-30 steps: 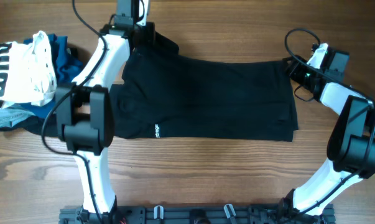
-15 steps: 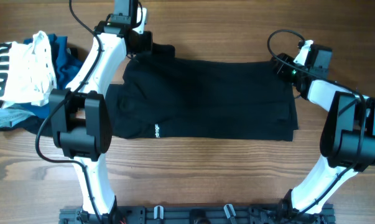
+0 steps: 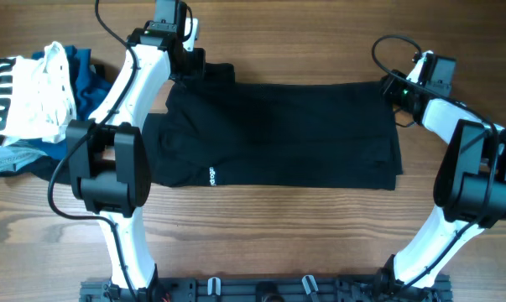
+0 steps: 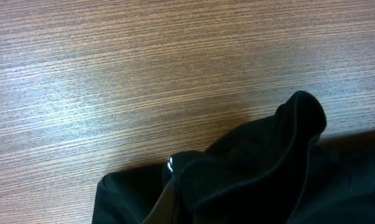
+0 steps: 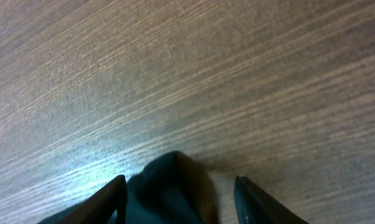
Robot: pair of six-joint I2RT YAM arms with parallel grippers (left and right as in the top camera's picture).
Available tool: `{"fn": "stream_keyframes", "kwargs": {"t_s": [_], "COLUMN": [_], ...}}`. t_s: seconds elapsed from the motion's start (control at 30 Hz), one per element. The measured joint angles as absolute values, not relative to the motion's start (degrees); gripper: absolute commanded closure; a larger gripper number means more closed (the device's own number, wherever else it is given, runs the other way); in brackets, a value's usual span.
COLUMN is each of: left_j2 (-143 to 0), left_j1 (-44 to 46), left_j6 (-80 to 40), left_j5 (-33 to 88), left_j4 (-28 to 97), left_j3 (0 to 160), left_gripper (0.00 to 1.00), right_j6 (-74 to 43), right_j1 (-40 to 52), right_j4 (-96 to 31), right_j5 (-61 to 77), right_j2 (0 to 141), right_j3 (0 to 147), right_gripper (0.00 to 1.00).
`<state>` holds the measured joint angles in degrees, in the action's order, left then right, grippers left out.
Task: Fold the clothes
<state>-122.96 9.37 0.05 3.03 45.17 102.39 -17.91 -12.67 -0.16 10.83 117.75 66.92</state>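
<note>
A black garment lies flat and folded into a wide rectangle in the middle of the wooden table. My left gripper is at its far left corner, shut on a bunched fold of the black fabric; the cloth hides the fingers in the left wrist view. My right gripper is at the garment's far right corner. Its fingers are spread open, with the tip of the black corner lying between them on the table.
A pile of other clothes sits at the left edge: a white piece with black stripes, a blue one and a grey one. A black rail runs along the front edge.
My left gripper shifted a little toward the front edge with the corner of the garment. My right gripper moved in toward the garment's far right corner, then back out to the right.
</note>
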Motion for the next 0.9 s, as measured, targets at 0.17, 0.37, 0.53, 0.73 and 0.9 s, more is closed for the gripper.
{"fn": "stream_keyframes", "kwargs": {"t_s": [0.17, 0.37, 0.53, 0.73, 0.9], "left_j2": [-122.96, -122.96, -122.96, -122.96, -122.58], "left_j1": [9.37, 9.37, 9.37, 9.37, 9.37], "left_j6": [0.05, 0.05, 0.05, 0.05, 0.05], "left_j5": [3.03, 3.03, 3.03, 3.03, 3.03], "left_j4": [45.17, 45.08, 45.06, 45.54, 47.97], "left_j3": [102.39, 102.39, 102.39, 102.39, 102.39], "left_gripper": [0.96, 0.96, 0.96, 0.96, 0.96], "right_j6": [-16.91, -16.34, -16.60, -14.94, -13.52], "right_j1": [-12.25, -12.25, -12.64, -13.23, -13.32], "right_j4": [3.33, 3.53, 0.40, -7.22, -12.97], "right_j5": [13.80, 20.14, 22.76, 22.68, 19.79], "right_j2": [120.42, 121.71, 121.62, 117.71, 110.02], "right_j3": [68.73, 68.77, 69.10, 67.83, 67.31], "right_gripper": [0.59, 0.96, 0.96, 0.96, 0.96]}}
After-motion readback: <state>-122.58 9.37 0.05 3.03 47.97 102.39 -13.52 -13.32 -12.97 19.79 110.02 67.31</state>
